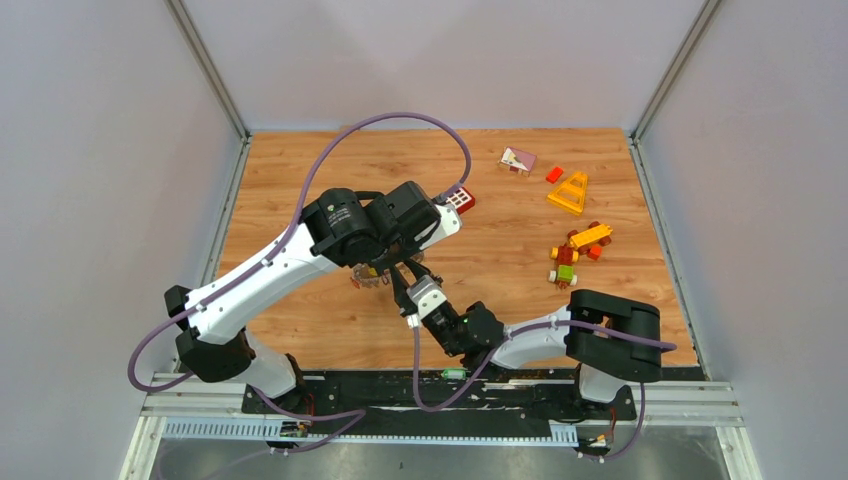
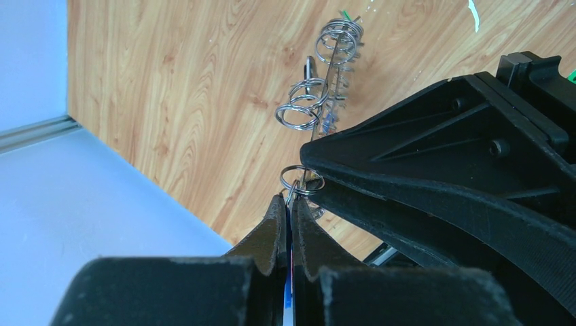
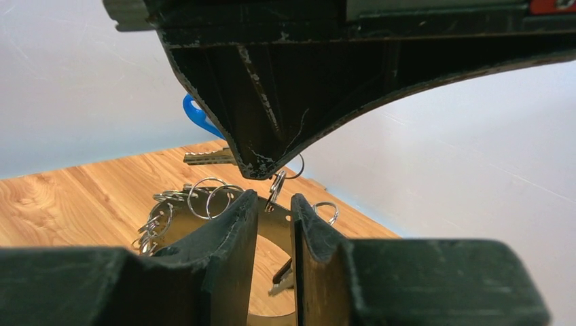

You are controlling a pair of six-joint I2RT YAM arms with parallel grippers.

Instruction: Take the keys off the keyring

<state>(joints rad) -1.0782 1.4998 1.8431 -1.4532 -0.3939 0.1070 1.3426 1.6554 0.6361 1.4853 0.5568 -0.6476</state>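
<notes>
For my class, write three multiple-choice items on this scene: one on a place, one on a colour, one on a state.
1. Where on the table does the yellow triangular brick lie?
A far right; B near left; C between the arm bases.
2. What colour is the key head in the left gripper?
A green; B blue; C white.
3. How do the left gripper's jaws stand?
A wide open; B out of view; C shut on that key head.

Answers:
1 A, the top view shows it far right.
2 B, blue plastic shows between the fingers.
3 C, its wrist view shows the fingers pressed together.
</notes>
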